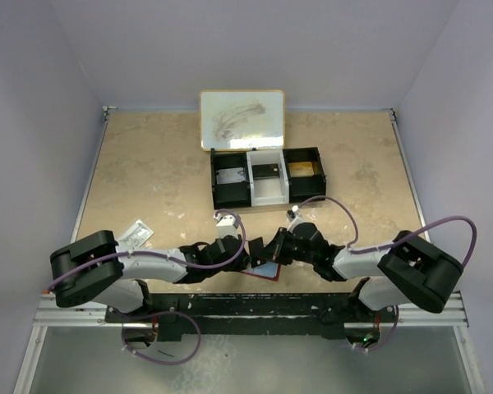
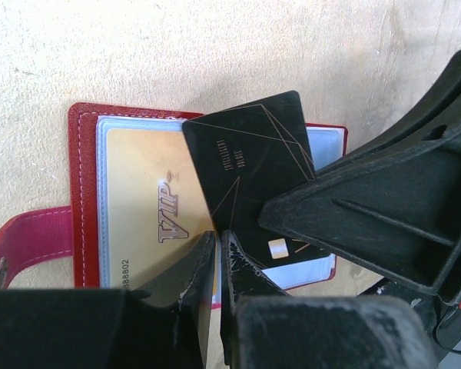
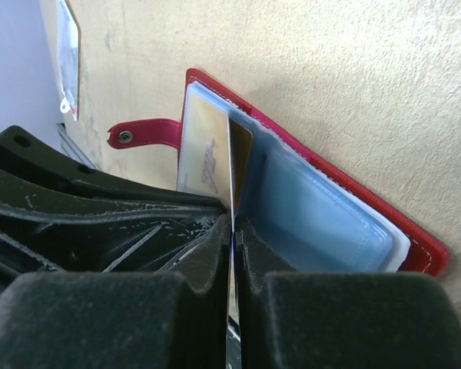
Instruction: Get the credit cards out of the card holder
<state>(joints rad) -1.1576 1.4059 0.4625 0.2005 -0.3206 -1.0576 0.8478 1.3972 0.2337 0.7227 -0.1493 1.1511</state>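
The red card holder [image 2: 84,192] lies open on the table near the arm bases [image 1: 267,269]. A gold card [image 2: 146,200] sits in its left clear sleeve. A black credit card [image 2: 246,161] is tilted above the right sleeve, and my right gripper [image 3: 233,223] is shut on its edge [image 3: 230,169]. My left gripper [image 2: 217,238] is shut, its tips at the black card's edge, over the middle of the holder. I cannot tell if they pinch anything. In the top view both grippers [image 1: 251,250] [image 1: 271,246] meet over the holder and hide most of it.
The holder's red side tab [image 2: 31,234] sticks out to the left. A black three-compartment tray [image 1: 222,156] stands further back with cards inside, and a whiteboard [image 1: 241,119] lies behind it. A small clear packet [image 1: 135,235] rests by the left arm.
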